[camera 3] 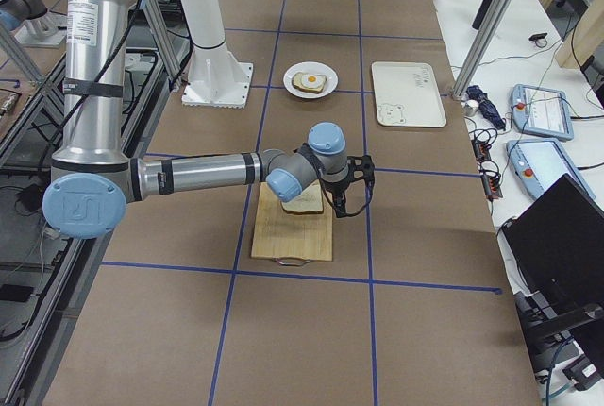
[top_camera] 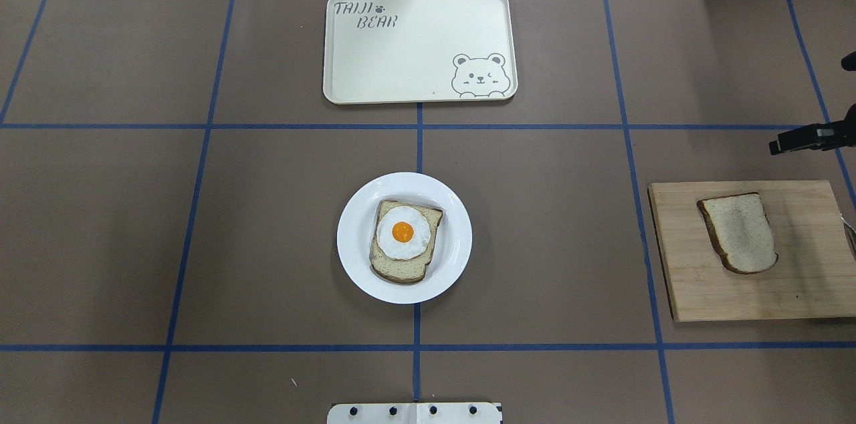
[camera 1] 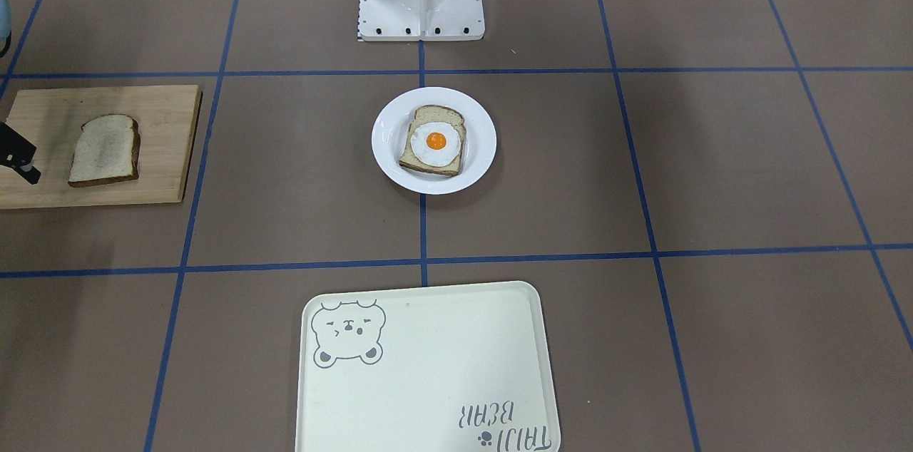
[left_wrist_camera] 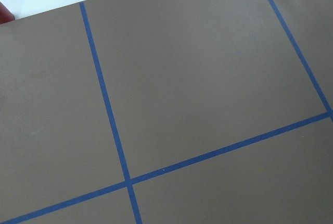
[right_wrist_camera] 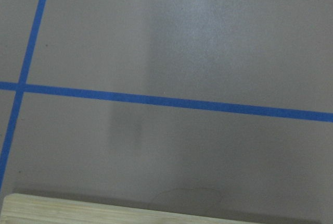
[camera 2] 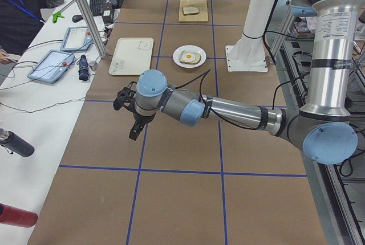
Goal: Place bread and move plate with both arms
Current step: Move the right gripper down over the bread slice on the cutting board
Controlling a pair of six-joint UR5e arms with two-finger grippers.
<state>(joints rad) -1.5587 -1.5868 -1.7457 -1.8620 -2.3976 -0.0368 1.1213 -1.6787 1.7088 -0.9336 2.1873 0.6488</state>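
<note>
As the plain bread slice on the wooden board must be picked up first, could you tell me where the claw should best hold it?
Probably take the bread across its two straight side crusts, near mid-length, coming straight down from above. It lies flat on the cutting board, leaving no gap underneath, and those sides run roughly parallel, unlike the rounded top.

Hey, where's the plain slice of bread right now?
In the overhead view the bread lies flat on the wooden board at the table's right edge, on the robot's right side, well apart from the plate at centre.
</note>
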